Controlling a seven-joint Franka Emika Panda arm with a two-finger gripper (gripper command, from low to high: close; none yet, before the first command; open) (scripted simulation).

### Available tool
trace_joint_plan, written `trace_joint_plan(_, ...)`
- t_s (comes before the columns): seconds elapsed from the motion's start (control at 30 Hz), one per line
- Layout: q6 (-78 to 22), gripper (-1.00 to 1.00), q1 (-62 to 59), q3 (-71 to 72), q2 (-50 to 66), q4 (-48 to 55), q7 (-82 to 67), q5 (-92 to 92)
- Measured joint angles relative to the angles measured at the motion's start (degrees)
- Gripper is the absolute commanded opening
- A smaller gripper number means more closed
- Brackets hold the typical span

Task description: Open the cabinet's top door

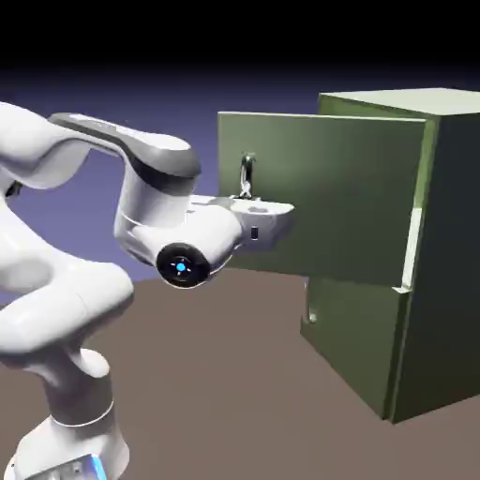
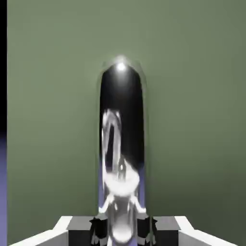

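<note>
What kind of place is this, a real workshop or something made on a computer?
Most likely a computer simulation, not a real room: the cabinet is a flat, unmarked olive box, the table a plain brown surface, and behind them only an empty blue-violet backdrop.

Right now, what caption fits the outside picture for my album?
The white arm's tool shut on the handle, the cabinet's top door swung open.

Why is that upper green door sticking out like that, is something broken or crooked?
Nothing looks broken. The top door is swung out from the cabinet because the gripper is shut on its handle. The lower door sits flush and closed.
</note>
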Motion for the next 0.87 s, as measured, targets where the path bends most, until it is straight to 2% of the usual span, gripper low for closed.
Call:
trace_joint_plan(0.37,-14.0,-1.00,-2.6,-8.6,22.8,15.1,-12.0,-20.8)
trace_joint_plan(0.8,-28.9,-1.00,-1.3,-12.1,48.9,40.7,-22.4,-38.5)
trace_joint_plan(0.83,-29.7,1.00,-1.2,-12.1,50.1,42.2,-22.9,-39.2)
trace_joint_plan(0.87,-29.7,1.00,-1.2,-12.1,50.1,42.2,-22.8,-39.2)
